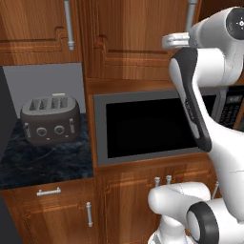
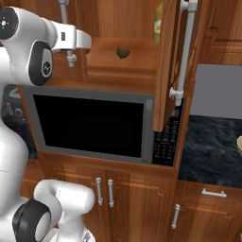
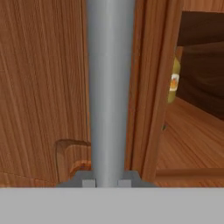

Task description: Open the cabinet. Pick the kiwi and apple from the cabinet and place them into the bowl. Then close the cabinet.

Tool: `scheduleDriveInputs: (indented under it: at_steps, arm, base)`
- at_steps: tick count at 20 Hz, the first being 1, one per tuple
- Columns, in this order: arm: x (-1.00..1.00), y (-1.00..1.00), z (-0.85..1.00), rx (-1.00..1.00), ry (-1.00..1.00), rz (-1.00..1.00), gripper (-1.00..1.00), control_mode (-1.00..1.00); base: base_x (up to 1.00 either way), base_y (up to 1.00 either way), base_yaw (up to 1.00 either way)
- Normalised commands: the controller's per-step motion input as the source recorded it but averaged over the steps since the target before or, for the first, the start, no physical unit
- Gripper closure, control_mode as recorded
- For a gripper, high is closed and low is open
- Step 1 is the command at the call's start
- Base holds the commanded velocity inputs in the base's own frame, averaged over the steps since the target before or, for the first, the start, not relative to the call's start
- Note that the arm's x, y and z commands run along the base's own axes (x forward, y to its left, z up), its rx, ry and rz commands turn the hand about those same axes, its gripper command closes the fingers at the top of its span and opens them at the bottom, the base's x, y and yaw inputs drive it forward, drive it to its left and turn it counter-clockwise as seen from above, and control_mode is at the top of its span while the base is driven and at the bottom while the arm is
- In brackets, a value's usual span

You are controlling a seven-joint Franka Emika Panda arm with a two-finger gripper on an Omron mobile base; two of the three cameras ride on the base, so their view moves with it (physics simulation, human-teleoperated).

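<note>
The cabinet (image 2: 118,66) hangs above the microwave, and its right door (image 2: 166,71) is swung open toward me. My gripper (image 3: 107,181) is shut on the long silver bar handle (image 3: 109,87) of the left door, with a fingertip on either side. The same gripper (image 2: 70,45) sits at the top left of the right base view. The kiwi (image 2: 123,52) lies on the open shelf, to the right of my hand. The rim of the cream bowl (image 2: 239,144) peeks in at the right edge on the dark counter. The apple is hidden.
A yellow bottle (image 2: 158,19) stands inside the cabinet behind the open door. The microwave (image 2: 90,125) sits directly below the cabinet. A toaster (image 1: 50,119) stands on the dark counter (image 1: 43,162) at the left, under a narrower wall cabinet (image 1: 38,33). Low cabinets (image 2: 142,203) run beneath.
</note>
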Motion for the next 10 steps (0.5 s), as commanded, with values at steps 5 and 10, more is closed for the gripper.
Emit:
scheduleDriveInputs:
  at_steps: [5, 10]
  arm:
    - [-0.62, 0.0, 0.0, 0.0, 0.0, 0.0, 1.0, -1.0]
    - [-0.62, 0.0, 0.0, 0.0, 0.0, 0.0, 1.0, -1.0]
  base:
    - [0.0, 0.0, 0.0]
    - [0.0, 0.0, 0.0]
